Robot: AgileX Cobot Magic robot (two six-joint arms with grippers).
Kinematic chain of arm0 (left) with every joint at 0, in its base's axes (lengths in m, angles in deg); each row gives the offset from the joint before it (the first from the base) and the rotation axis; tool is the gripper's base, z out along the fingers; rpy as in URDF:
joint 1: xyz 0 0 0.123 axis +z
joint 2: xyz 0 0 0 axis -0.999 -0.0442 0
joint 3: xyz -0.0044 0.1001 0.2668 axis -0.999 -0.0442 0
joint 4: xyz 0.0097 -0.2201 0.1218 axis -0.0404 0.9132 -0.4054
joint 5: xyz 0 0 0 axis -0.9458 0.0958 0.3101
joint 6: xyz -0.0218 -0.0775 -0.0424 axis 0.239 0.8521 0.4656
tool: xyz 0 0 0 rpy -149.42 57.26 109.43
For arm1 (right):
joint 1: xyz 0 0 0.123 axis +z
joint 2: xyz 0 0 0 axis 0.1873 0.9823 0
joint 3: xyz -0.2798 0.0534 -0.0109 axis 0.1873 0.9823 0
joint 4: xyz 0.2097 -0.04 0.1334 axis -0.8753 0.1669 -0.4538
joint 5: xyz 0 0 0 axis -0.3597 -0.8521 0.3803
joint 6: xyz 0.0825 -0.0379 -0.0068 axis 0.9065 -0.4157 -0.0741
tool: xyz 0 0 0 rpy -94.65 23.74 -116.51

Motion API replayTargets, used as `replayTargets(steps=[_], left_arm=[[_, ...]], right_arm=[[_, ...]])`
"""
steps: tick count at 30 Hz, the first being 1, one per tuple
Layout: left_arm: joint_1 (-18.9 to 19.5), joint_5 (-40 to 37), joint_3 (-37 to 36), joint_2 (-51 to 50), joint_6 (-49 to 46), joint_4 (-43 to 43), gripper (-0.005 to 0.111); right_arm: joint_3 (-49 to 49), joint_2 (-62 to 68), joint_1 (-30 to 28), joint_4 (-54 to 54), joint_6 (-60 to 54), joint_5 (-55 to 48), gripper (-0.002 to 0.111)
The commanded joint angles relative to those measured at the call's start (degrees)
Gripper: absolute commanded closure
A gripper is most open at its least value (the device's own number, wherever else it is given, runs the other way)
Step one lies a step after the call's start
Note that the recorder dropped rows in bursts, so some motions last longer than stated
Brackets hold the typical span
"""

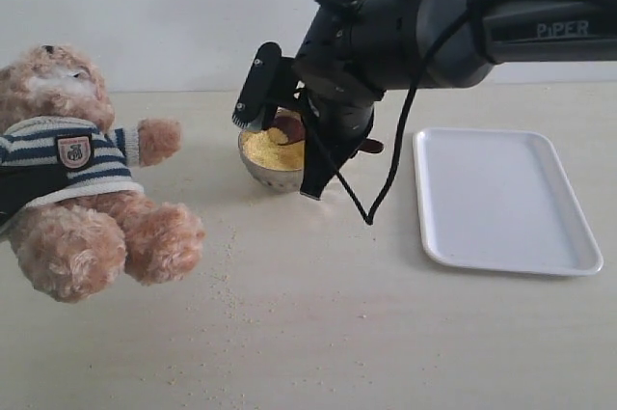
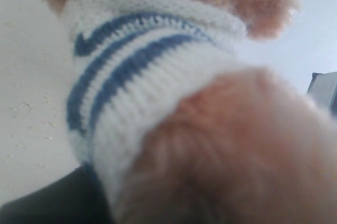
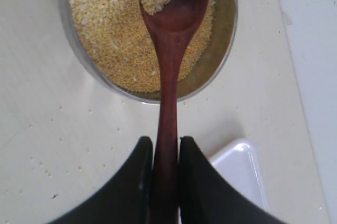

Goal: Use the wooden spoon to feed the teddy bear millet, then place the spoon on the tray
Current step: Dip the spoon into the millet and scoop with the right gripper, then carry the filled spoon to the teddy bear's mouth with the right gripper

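Note:
The teddy bear (image 1: pixel 87 178) is held up tilted over the left of the table in its striped shirt (image 2: pixel 131 76). My left gripper (image 1: pixel 14 193) shows as a dark finger against the bear's side, shut on it; fur fills the left wrist view. My right gripper (image 3: pixel 166 145) is shut on the handle of the wooden spoon (image 3: pixel 176 2). The spoon's oval bowl lies in the millet (image 3: pixel 110 34) with some grains on it. The millet fills a small steel bowl (image 1: pixel 270 177) at mid-table, under the right arm (image 1: pixel 386 34). The white tray (image 1: pixel 501 198) lies to the right.
Stray millet grains (image 1: pixel 227 265) are scattered on the table between the bear and the steel bowl. A corner of the tray (image 3: pixel 237 171) lies close beside my right gripper's fingers. A pale wall runs behind the table.

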Motion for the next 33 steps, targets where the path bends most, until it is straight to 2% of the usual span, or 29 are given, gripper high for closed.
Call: replayTargets(steps=[1,9,16,24,28,33], left_arm=[[0.2,1.2,0.2,0.4,-0.4,0.5,0.102],[0.2,1.2,0.2,0.4,-0.4,0.5,0.102],[0.2,1.2,0.1,0.4,0.4,-2.3,0.102],[0.2,1.3,0.1,0.4,9.5,-10.6,0.102],[-0.2,1.3,0.1,0.1,13.1,-11.9,0.102],[-4.3,1.3,0.1,-4.0,13.4,-11.8,0.102]], right_arm=[[-0.3,-1.5,-2.9,-6.2,-0.2,-0.1,0.109],[-0.3,-1.5,-8.1,-23.0,-12.0,-2.2,0.109],[-0.6,-3.3,-8.5,-25.6,-12.9,-1.2,0.109],[-2.0,-6.4,-8.5,-30.3,-17.2,-3.7,0.109],[-2.0,-10.2,-8.1,-34.5,-19.8,-4.2,0.109],[-2.0,-13.0,-5.9,-39.3,-21.8,-3.2,0.109]])
